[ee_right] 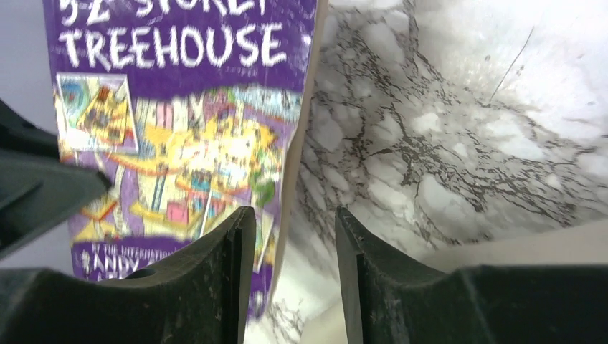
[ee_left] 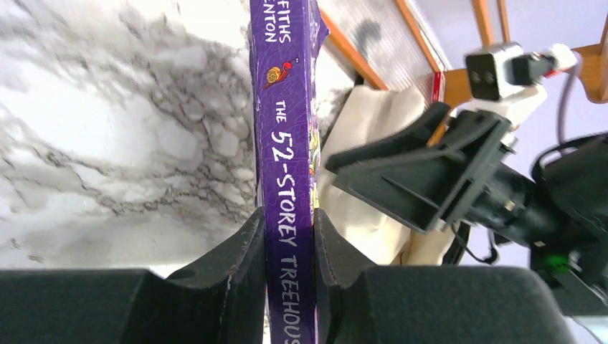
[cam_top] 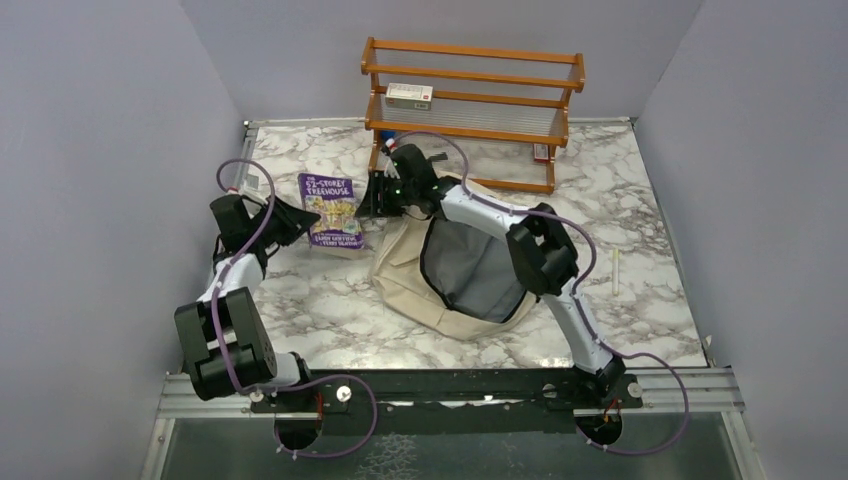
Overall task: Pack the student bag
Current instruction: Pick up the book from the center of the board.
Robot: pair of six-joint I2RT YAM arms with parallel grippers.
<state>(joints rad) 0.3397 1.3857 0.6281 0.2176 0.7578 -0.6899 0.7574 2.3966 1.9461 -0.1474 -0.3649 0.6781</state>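
item 1, bag (cam_top: 405,275): cream canvas, slumped on the marble table (cam_top: 320,300) just right of centre, in front of the rack. its mouth gapes toward you and shows the dark grey lining. no writing on it can be read. the left wrist view shows it as a pale fold (ee_left: 366,129) behind the book, and the right wrist view as a beige edge (ee_right: 502,247).

item 2, book (cam_top: 331,212): purple paperback just left of the bag. the spine (ee_left: 287,143) reads "the 52-storey treehou", with a small snail emblem above and the cut-off letters "fiths" and "nton" at the top. the cover (ee_right: 179,107) reads "treehouse" in white over a busy cartoon. the lines at its foot are too blurred to read.

item 3, your left gripper (cam_top: 292,222): its jaws are clamped on the book's spine, one pad on each side (ee_left: 288,223).

item 4, your right gripper (cam_top: 378,196): its jaws stand apart at the book's right edge with that edge and marble showing between them (ee_right: 294,218), and they hold nothing. you cannot tell whether its finger touches the cover.

item 5, rack (cam_top: 470,90): wooden, at the back edge of the table. it carries a white box (cam_top: 409,95) with a red label, the print too small to read.

item 6, stick (cam_top: 615,270): thin and white, lying on the table well right of the bag.
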